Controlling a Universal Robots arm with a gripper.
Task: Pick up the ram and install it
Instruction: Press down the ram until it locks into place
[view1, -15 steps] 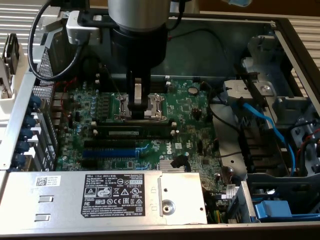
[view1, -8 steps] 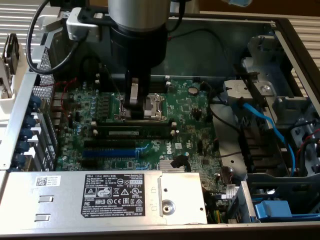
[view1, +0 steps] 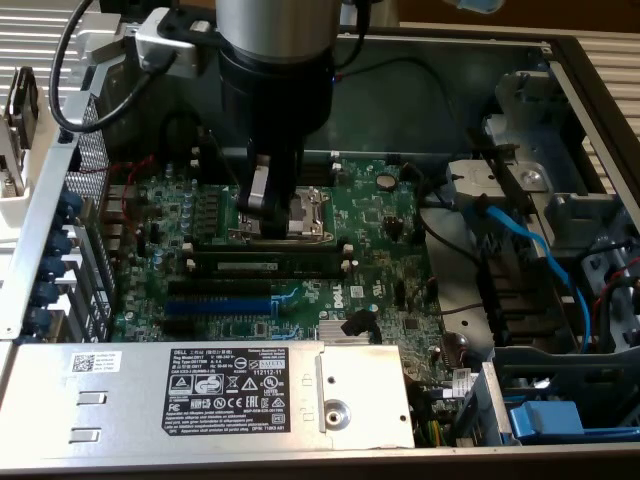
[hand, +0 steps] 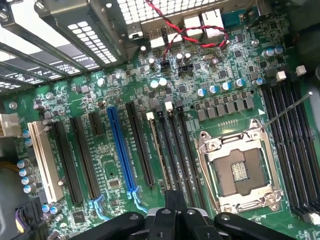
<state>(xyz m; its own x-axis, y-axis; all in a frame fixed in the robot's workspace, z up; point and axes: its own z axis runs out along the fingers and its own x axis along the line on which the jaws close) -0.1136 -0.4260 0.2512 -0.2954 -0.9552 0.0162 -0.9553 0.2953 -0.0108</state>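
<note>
My claw (view1: 262, 205) hangs above the silver processor socket (view1: 285, 213), fingers pressed together, empty; the long dark green-black ram stick (view1: 268, 264) sits seated just beside that socket.

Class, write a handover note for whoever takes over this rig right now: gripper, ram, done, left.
Gripper: shut, empty, above the CPU socket.
Ram: stands in a black memory slot beside the socket, between the white end clips, apart from the gripper.
Done: ram placed in the slot.
Left: I cannot tell if it is fully seated and clipped; check that.
</note>
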